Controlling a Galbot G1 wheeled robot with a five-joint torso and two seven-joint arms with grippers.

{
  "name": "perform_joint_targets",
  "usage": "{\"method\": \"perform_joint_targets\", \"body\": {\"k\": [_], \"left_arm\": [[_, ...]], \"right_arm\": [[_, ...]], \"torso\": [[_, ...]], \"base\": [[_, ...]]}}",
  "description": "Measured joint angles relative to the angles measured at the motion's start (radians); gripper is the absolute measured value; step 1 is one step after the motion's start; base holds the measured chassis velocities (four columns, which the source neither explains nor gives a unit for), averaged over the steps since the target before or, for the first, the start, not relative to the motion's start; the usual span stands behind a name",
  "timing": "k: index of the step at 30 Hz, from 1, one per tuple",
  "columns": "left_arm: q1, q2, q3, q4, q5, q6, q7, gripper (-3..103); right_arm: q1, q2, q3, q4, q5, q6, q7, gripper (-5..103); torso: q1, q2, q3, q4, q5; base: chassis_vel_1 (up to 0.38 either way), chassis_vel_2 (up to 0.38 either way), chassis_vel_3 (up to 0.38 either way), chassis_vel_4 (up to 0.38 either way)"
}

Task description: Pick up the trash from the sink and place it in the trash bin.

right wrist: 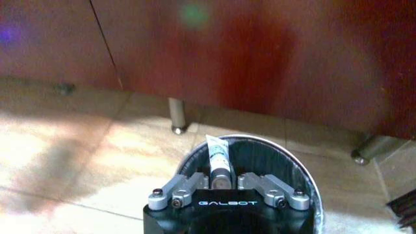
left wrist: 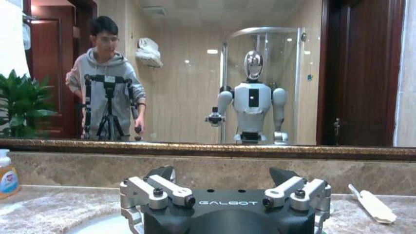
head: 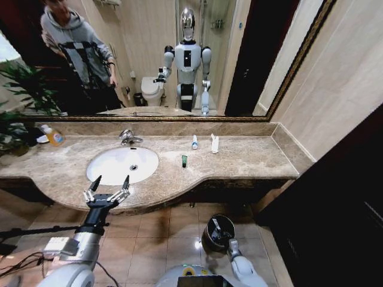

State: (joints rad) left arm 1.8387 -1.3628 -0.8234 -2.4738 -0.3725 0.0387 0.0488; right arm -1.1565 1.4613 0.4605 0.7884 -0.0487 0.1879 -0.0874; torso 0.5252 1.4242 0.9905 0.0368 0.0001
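Observation:
My right gripper (right wrist: 221,181) is shut on a white tube with blue print (right wrist: 217,158), one piece of the trash, held over the mouth of the black trash bin (right wrist: 300,168) on the floor. In the head view that bin (head: 206,239) stands below the counter with the right gripper (head: 230,242) above it. My left gripper (head: 108,186) hovers open at the front edge of the white sink (head: 114,167). On the countertop right of the sink lie a dark green tube (head: 184,160), a blue-capped tube (head: 194,142) and a white packet (head: 215,143).
A chrome faucet (head: 127,138) stands behind the basin and a yellow-orange soap bottle (head: 54,136) at the counter's far left. A large mirror (head: 149,60) backs the marble countertop (head: 251,158). Dark cabinet doors (right wrist: 260,58) rise behind the bin.

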Motion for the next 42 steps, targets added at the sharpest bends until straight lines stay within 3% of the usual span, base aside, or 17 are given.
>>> {"method": "perform_joint_targets", "body": {"k": [6, 12, 20, 22, 23, 25, 30, 33, 35, 37, 42], "left_arm": [[0.000, 0.000, 0.000, 0.000, 0.000, 0.000, 0.000, 100], [0.000, 0.000, 0.000, 0.000, 0.000, 0.000, 0.000, 100], [0.000, 0.000, 0.000, 0.000, 0.000, 0.000, 0.000, 100], [0.000, 0.000, 0.000, 0.000, 0.000, 0.000, 0.000, 100], [0.000, 0.000, 0.000, 0.000, 0.000, 0.000, 0.000, 100], [0.000, 0.000, 0.000, 0.000, 0.000, 0.000, 0.000, 100], [0.000, 0.000, 0.000, 0.000, 0.000, 0.000, 0.000, 100], [0.000, 0.000, 0.000, 0.000, 0.000, 0.000, 0.000, 100], [0.000, 0.000, 0.000, 0.000, 0.000, 0.000, 0.000, 100], [0.000, 0.000, 0.000, 0.000, 0.000, 0.000, 0.000, 100], [0.000, 0.000, 0.000, 0.000, 0.000, 0.000, 0.000, 100]], "right_arm": [[0.086, 0.004, 0.001, -0.155, -0.097, 0.012, 0.032, 18], [0.191, 0.021, -0.004, -0.346, -0.062, -0.011, 0.017, 18], [0.205, 0.021, -0.005, -0.353, -0.056, -0.034, 0.008, 16], [0.197, 0.018, -0.004, -0.342, -0.056, -0.036, 0.011, 21], [0.186, 0.016, -0.004, -0.329, -0.056, -0.039, 0.013, 32], [0.182, 0.014, -0.004, -0.323, -0.056, -0.040, 0.014, 32], [0.156, 0.004, -0.002, -0.297, -0.054, -0.037, 0.017, 54], [0.150, 0.001, -0.002, -0.293, -0.053, -0.033, 0.016, 59], [0.139, 0.001, -0.002, -0.285, -0.048, -0.029, 0.016, 76], [0.136, 0.001, -0.002, -0.283, -0.047, -0.028, 0.016, 76], [0.122, 0.007, -0.002, -0.268, -0.049, -0.022, 0.016, 96]], "torso": [[0.000, 0.000, 0.000, 0.0000, -0.0001], [0.000, 0.000, 0.000, 0.0000, -0.0002], [0.000, 0.000, 0.000, 0.0001, -0.0001], [0.000, 0.000, 0.000, 0.0001, -0.0002], [0.000, 0.000, 0.000, 0.0000, -0.0001], [0.000, 0.000, 0.000, 0.0000, -0.0001], [0.000, 0.000, 0.000, 0.0000, -0.0001], [0.000, 0.000, 0.000, 0.0000, -0.0002], [0.000, 0.000, 0.000, 0.0000, 0.0000], [0.000, 0.000, 0.000, 0.0000, -0.0001], [0.000, 0.000, 0.000, 0.0000, 0.0000]], "base": [[0.000, 0.000, 0.000, 0.000], [0.000, 0.000, 0.000, 0.000], [0.000, 0.000, 0.000, 0.000], [0.000, 0.000, 0.000, 0.000], [0.000, 0.000, 0.000, 0.000], [0.000, 0.000, 0.000, 0.000], [0.000, 0.000, 0.000, 0.000], [0.000, 0.000, 0.000, 0.000], [0.000, 0.000, 0.000, 0.000], [0.000, 0.000, 0.000, 0.000], [0.000, 0.000, 0.000, 0.000]]}}
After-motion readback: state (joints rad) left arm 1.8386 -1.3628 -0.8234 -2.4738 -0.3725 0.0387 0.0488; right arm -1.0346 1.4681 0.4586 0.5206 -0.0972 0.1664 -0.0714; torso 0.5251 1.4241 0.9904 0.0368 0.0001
